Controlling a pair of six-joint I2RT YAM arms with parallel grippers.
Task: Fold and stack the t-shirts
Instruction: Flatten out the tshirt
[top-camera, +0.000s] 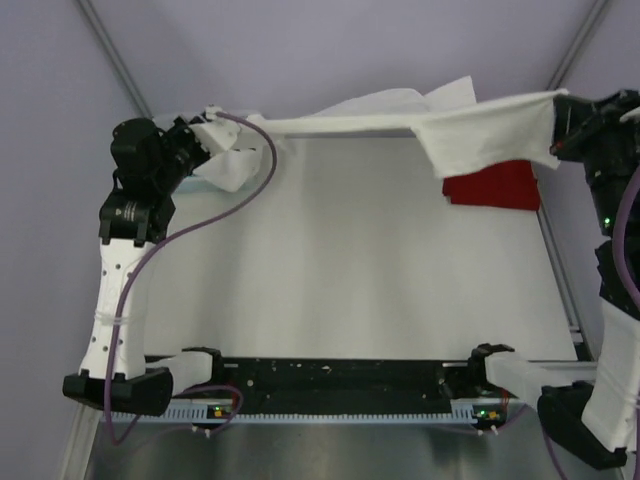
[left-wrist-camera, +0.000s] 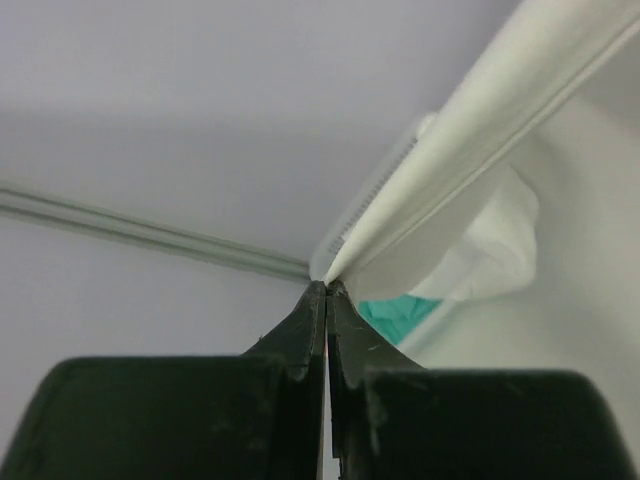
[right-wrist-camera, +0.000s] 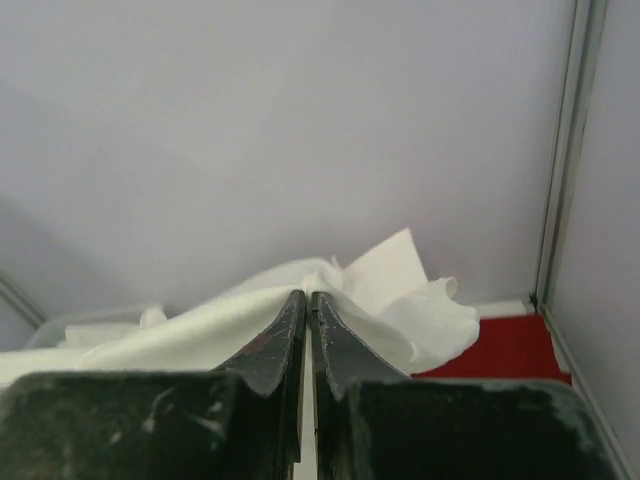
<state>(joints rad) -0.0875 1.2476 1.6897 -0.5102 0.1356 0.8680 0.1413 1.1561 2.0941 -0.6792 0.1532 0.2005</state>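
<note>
White cotton is strung tight along the far edge! From above, the white t-shirt (top-camera: 400, 122) hangs in the air as a long band, its long axis running left to right. One end is pinched by the left gripper (top-camera: 207, 122) at the far left, the other by the right gripper (top-camera: 560, 125) at the far right, where a wide flap droops. Under that flap a red t-shirt (top-camera: 492, 186) lies on the table (top-camera: 340, 260) as a compact rectangle; I'd call that one folded. The white one isn't laid down yet, so its fold and the stacking are ahead.

Left wrist view: jaws pressed together on a corner of the white cloth, which streams away taut from the tips. A teal t-shirt (left-wrist-camera: 400, 313) sits bunched beyond, unfolded by the look of it.

Right wrist view: jaws closed on a gathered white edge, with red showing on the right behind it.
</note>
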